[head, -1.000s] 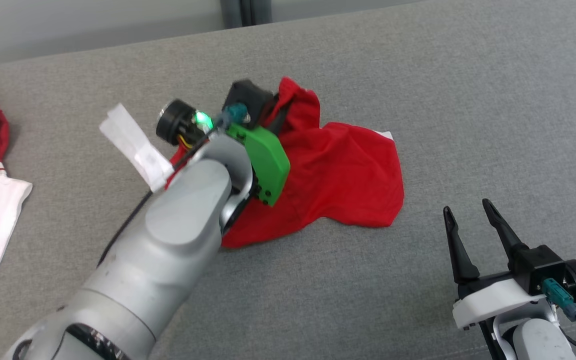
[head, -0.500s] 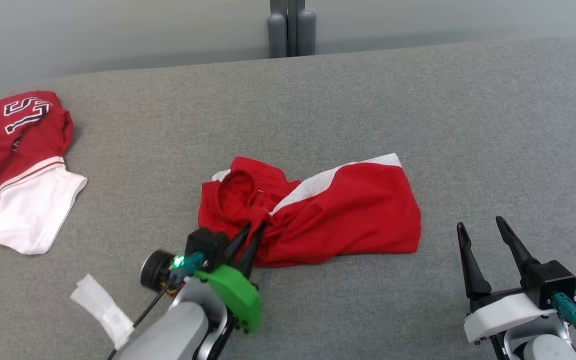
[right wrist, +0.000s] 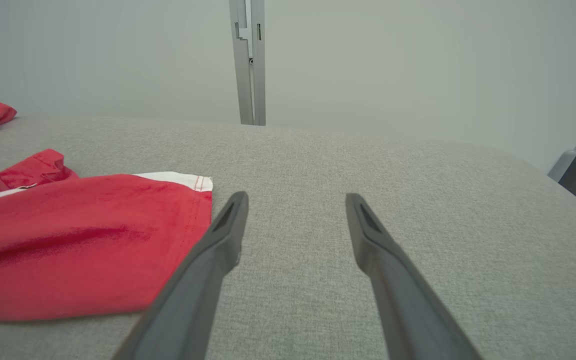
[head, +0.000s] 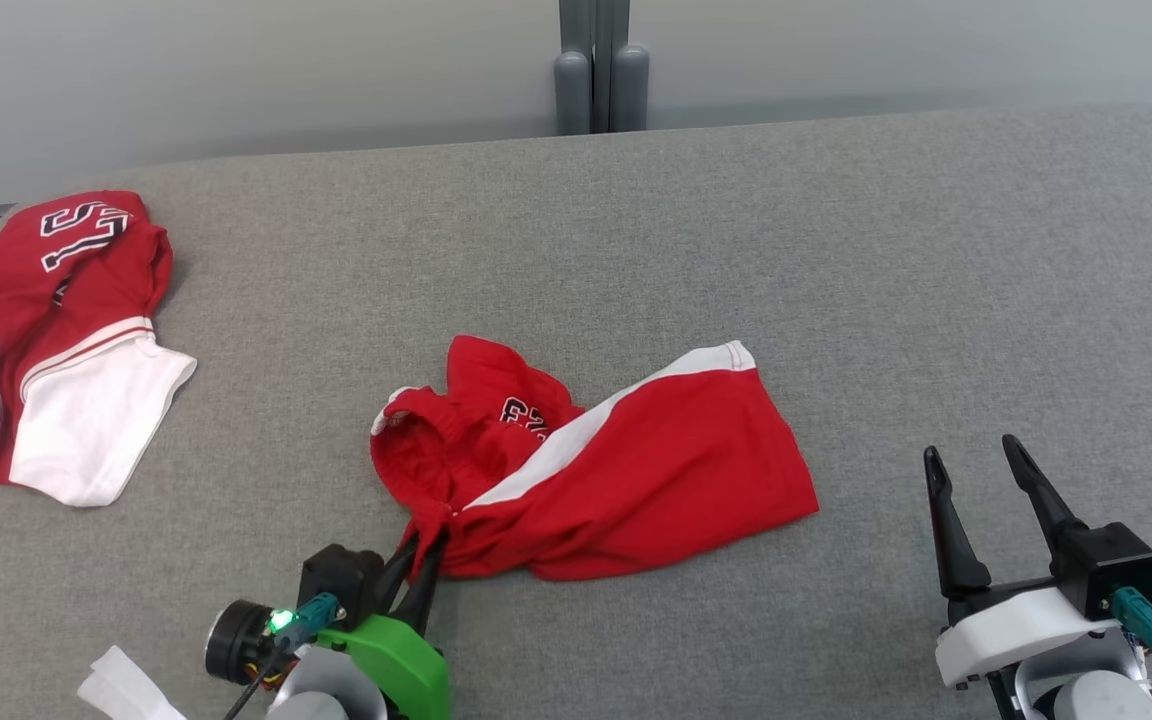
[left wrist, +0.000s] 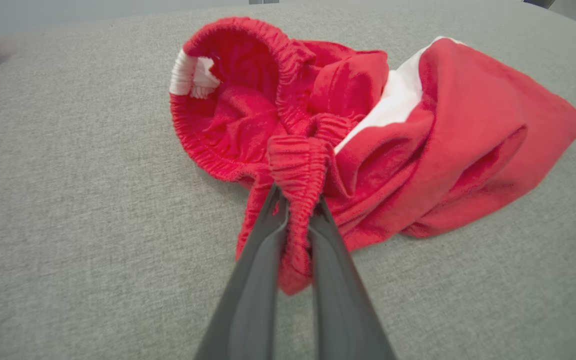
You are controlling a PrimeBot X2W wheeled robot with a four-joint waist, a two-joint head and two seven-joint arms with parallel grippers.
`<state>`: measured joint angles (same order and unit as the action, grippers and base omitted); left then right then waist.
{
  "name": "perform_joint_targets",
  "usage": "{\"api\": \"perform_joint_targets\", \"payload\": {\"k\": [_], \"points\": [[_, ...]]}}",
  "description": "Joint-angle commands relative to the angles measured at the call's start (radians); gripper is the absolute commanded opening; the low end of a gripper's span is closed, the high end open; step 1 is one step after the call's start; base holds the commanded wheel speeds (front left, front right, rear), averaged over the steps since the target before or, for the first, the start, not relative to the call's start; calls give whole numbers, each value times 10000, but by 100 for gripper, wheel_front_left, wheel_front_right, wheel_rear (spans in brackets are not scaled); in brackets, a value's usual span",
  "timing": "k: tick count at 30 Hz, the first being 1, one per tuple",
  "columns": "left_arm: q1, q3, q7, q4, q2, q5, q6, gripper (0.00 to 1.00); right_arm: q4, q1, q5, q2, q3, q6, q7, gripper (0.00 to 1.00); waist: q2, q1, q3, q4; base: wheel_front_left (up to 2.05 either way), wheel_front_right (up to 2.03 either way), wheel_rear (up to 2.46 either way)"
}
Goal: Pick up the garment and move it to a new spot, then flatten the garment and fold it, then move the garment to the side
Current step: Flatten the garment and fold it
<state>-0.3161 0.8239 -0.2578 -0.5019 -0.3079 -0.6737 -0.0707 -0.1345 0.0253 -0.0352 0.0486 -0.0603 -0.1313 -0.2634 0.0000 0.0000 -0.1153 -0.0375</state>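
The garment point(head: 626, 480) is a pair of red shorts with a white side stripe, lying crumpled in the middle of the grey cushion. My left gripper point(head: 426, 545) is shut on its elastic waistband at the near left corner; the left wrist view shows the bunched red band point(left wrist: 295, 170) pinched between the two dark fingers, with the rest of the garment point(left wrist: 443, 140) spread beyond. My right gripper point(head: 976, 465) stands open at the lower right, apart from the cloth. In the right wrist view the garment's hem point(right wrist: 93, 235) lies just left of its fingers point(right wrist: 228, 225).
A second red and white garment point(head: 46, 340) lies at the far left of the cushion point(head: 836, 250). A grey post point(head: 601, 60) stands behind the cushion's back edge against a pale wall. A white tag point(head: 121, 690) hangs by my left wrist.
My left arm has drawn back toward me with the waistband in its grip, dragging the garment nearer and stretching it out. The head camera has tilted up. The right gripper has stayed put.
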Motion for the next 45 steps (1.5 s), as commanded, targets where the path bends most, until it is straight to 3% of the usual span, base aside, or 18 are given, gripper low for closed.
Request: {"api": "perform_joint_targets", "payload": {"k": [1, 4, 5, 7, 8, 16, 23, 31, 37, 45], "points": [[110, -80, -70, -211, -131, 197, -13, 0, -7, -1, 26, 36, -19, 10, -20, 100, 0, 0, 1, 24, 0, 0, 0], [31, -225, -74, -619, -76, 262, 127, 0, -5, 26, 37, 34, -21, 10, -20, 100, 0, 0, -1, 75, 0, 0, 0], [19, -306, -77, -760, -26, 215, 204, 7, -6, 33, 36, 36, -24, 10, -20, 100, 0, 0, -2, 97, 0, 0, 0], [18, -522, -75, -807, 55, 109, 355, 58, -1, 48, 27, 34, -44, 10, -20, 100, 0, 0, -12, 127, 0, 0, 0], [73, -666, -74, -787, 97, 25, 438, 100, 6, 51, 22, 34, -57, 10, -20, 100, 0, 0, -13, 132, 0, 0, 0], [335, -2344, -76, 685, 285, -38, 945, 100, 18, 165, 57, 34, -216, 10, -20, 100, 0, 0, 29, -23, 0, 0, 0], [568, -3403, -66, 1927, 498, 544, 930, 100, 87, 624, 214, 34, -128, 10, -20, 100, 0, 0, 49, -236, 0, 0, 0], [1094, -4367, -67, 2142, 911, 1103, 791, 100, -82, 1344, 515, 34, 161, 10, -20, 100, 0, 0, -93, -476, 0, 0, 0], [1400, -5084, -67, 1953, 1578, 1475, 879, 100, -1428, 2349, 963, 36, 730, 12, -20, 100, 0, 0, -297, -788, 0, 0, 0], [1520, -5499, -67, 1599, 2182, 2054, 1338, 100, -5103, 4489, 1550, 39, 917, 12, 7, 100, 0, 0, -459, -1565, 0, 0, 0]]}}
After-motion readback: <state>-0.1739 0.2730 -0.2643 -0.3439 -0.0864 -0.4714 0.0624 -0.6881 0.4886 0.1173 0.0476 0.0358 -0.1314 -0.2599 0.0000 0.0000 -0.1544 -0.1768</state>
